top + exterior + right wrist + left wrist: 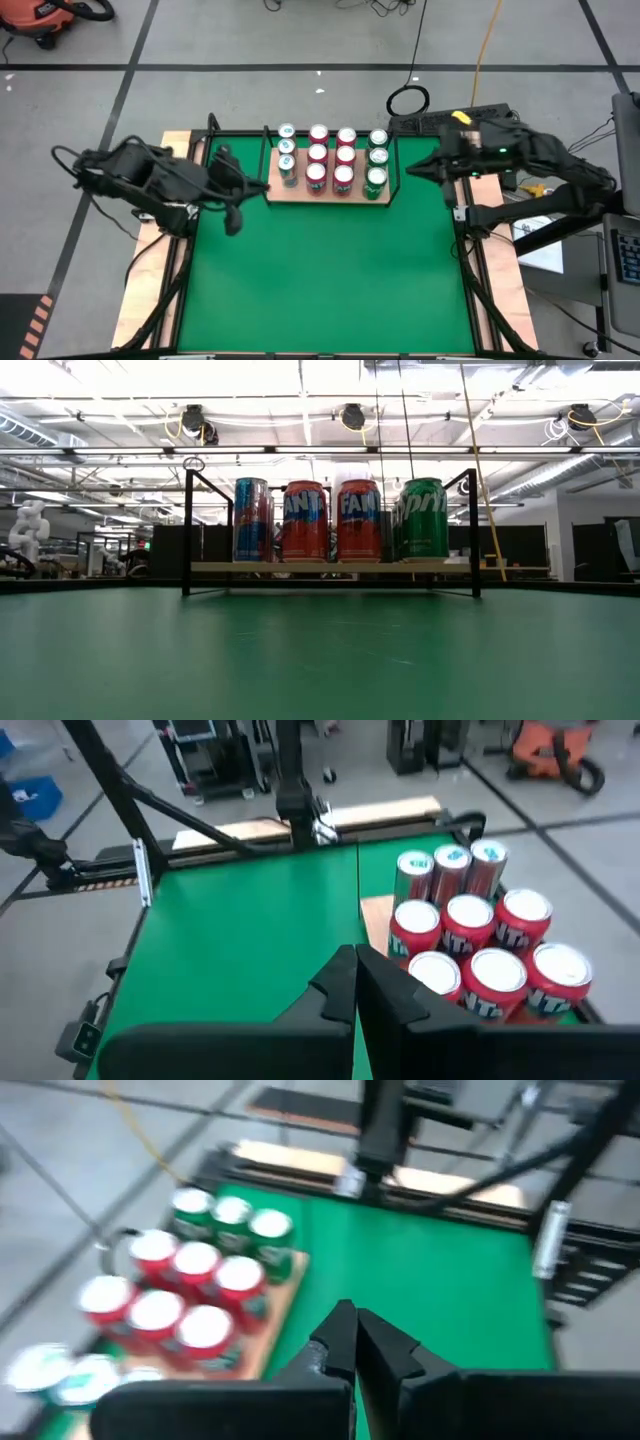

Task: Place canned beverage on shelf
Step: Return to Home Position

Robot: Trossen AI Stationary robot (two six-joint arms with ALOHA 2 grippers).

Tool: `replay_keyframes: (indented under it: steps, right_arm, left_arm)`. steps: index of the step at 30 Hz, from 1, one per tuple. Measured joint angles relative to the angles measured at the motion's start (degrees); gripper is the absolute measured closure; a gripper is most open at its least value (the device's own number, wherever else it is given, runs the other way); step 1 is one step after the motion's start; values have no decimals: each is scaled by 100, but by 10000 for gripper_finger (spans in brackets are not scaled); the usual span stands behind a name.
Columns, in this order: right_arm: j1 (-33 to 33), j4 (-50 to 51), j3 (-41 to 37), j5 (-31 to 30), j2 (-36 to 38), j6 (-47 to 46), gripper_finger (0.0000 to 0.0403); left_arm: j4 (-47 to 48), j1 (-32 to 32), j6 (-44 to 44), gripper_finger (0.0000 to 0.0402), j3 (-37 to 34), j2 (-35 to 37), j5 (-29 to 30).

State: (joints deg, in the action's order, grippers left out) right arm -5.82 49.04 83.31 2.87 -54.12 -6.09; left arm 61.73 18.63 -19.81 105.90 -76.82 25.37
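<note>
The shelf point(330, 193) is a small wooden board with thin black rails, at the far middle of the green mat point(320, 280). Several cans stand upright on it in four rows: blue-silver ones point(287, 150) at its left, red ones point(331, 160) in the middle and green ones point(377, 158) at its right. The low view shows the front cans point(305, 522) side by side on the board point(330, 567). My left gripper point(260, 184) hovers shut just left of the shelf. My right gripper point(410, 170) hovers shut just right of it. Neither holds anything.
Black frame rails point(470, 250) run along the mat's left and right sides. A coiled black cable point(408, 100) lies on the floor behind the table. The mat in front of the shelf is free room.
</note>
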Motion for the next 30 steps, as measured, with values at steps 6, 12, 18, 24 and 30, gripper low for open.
replay_keyframes:
  steps: [6,12,18,24,30]
  right_arm:
    - [0,-175,-66,14,433,415,403]
    - [0,623,-75,93,554,398,403]
    - [-1,568,-81,455,563,1105,403]
    - [0,-382,-828,464,1186,1520,403]
    - [0,-2209,-2585,463,1951,1455,403]
  left_arm:
    - [314,-69,631,386,-1,407,274]
    - [257,-65,677,386,-86,457,223]
    - [-126,-60,681,386,-714,526,165]
    - [-1443,49,462,387,-2345,1208,126]
    - [-3140,170,514,400,-4321,2313,124]
